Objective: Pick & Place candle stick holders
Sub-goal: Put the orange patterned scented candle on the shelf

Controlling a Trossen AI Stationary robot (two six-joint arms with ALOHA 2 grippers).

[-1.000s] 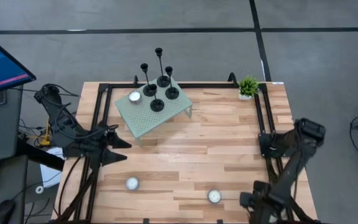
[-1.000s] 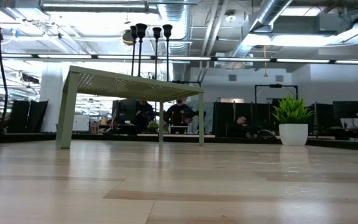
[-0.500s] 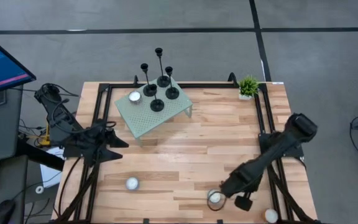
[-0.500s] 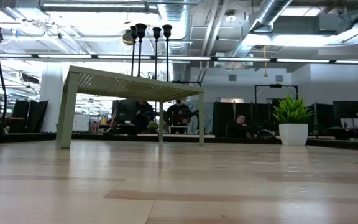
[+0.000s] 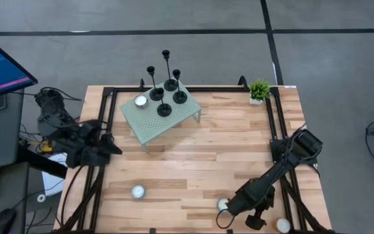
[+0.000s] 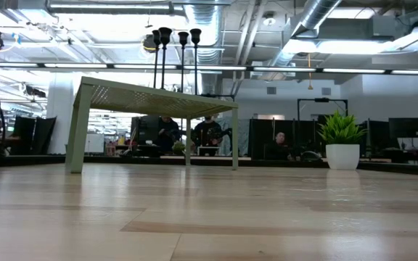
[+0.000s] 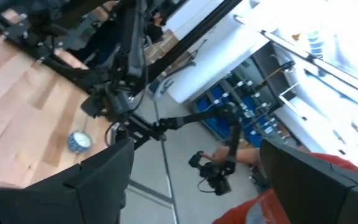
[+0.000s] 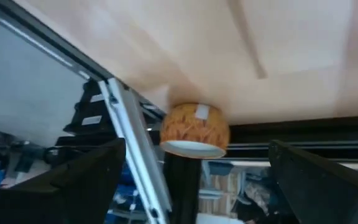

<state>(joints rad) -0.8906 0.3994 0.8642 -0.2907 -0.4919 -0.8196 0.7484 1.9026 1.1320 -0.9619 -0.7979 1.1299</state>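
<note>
Looking down from the high view, we see the left gripper (image 5: 112, 148) at the left edge of the butcher-block wooden table (image 5: 239, 149), its two dark fingers (image 7: 98, 186) spread wide with nothing between them. Just right of it sits a pale green perforated metal stand (image 5: 154, 123), a flat sheet on four thin legs. On its far half stand the candle stick holders (image 5: 166, 91): four slim black metal pieces, each with a round disc base, a thin upright stem and a small cup on top, of differing heights. A small round white tealight (image 5: 141, 101) rests on the stand beside them. In the low view their stems rise above the stand's top.

Another tealight (image 5: 137, 192) lies on the bare wood near the front edge. Farther right, a third tealight (image 5: 223, 205) lies just beside the right gripper (image 5: 229, 209), whose fingers are also spread and empty, low at the front edge. A small potted green plant (image 5: 259, 90) in a white pot stands at the far right corner. In the right wrist view an orange, grainy rounded object (image 8: 194, 129) sits against the table's edge.
</note>
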